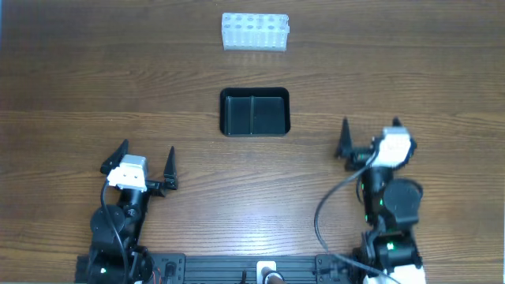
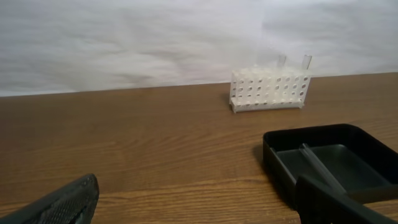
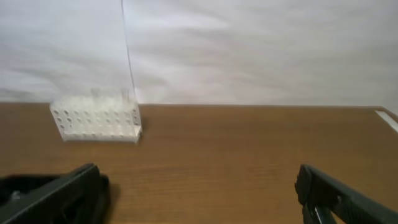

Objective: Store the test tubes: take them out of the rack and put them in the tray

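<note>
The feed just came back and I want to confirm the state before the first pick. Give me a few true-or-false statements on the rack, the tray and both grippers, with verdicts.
1. The tray is empty. True.
2. The left gripper is shut on something. False: it is open and holds nothing.
3. The rack stands beyond the tray, farther from the arms' bases. True.
4. The rack sits inside the tray. False: it stands apart from the tray.
5. The right gripper is open. True.
6. The rack is empty. False: test tubes stand in it.
</note>
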Available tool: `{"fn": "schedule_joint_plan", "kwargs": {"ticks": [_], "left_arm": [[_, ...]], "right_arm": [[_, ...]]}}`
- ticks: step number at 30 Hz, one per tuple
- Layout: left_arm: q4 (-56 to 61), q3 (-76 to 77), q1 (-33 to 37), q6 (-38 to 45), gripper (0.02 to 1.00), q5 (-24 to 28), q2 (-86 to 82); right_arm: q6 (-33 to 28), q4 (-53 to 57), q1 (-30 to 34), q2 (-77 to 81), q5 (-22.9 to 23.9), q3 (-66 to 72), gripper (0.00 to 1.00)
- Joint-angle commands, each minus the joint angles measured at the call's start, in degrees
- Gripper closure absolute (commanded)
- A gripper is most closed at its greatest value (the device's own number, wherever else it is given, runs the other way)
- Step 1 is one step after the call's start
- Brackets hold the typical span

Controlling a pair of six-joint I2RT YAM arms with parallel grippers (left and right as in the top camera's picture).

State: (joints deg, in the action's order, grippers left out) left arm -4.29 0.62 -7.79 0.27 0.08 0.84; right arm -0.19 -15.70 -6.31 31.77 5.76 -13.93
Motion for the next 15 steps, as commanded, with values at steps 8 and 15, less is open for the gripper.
{"fn": "schedule_joint_plan", "kwargs": {"ticks": [8, 15], "left_arm": [[-0.07, -0.28, 0.31, 0.59, 0.018, 0.79, -0.57], [-0.07, -0.28, 0.31, 0.57, 0.020, 0.79, -0.57]], "right_arm": [[0.35, -2.62, -5.62, 41.53, -9.79, -28.33, 0.007], [1.68, 10.78, -11.82, 60.83, -9.55, -50.47, 0.007]]}}
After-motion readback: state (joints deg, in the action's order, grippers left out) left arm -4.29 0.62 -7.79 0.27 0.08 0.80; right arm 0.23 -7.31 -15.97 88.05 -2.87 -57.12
